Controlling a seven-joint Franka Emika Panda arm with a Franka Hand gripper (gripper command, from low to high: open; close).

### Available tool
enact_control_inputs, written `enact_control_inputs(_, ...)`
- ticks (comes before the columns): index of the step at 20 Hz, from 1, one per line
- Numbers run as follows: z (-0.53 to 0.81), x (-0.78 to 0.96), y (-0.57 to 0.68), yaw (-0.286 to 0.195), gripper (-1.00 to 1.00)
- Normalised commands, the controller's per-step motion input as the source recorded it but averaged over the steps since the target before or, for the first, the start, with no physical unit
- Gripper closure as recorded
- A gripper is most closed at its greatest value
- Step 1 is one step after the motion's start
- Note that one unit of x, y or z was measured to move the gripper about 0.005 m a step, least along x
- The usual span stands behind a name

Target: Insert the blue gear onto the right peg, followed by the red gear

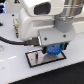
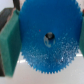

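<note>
From the exterior view I see the white table (image 1: 15, 67) filling most of the scene, with the white arm (image 1: 47, 15) reaching over it. Below the arm lies the black-bordered white plate (image 1: 36, 59). My gripper (image 1: 53, 50) hangs just above that plate's far edge, clamped on the blue gear (image 1: 54, 50), which shows between the fingers. In the wrist view the blue gear (image 2: 47, 37) fills the frame, toothed rim clear, dark centre hole visible, with a green finger pad (image 2: 9, 42) against its edge. I can make out one peg, just left of the gear.
</note>
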Motion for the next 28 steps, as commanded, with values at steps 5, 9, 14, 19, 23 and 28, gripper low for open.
enact_control_inputs(5,-0.14,0.01,-0.01,0.000,1.00)
enact_control_inputs(9,-0.23,0.07,-0.01,0.000,1.00)
enact_control_inputs(14,-0.29,0.13,0.00,0.000,1.00)
enact_control_inputs(19,-0.36,0.13,0.00,0.000,1.00)
enact_control_inputs(23,-0.33,0.16,-0.02,0.000,1.00)
enact_control_inputs(28,-0.23,0.03,0.00,0.000,1.00)
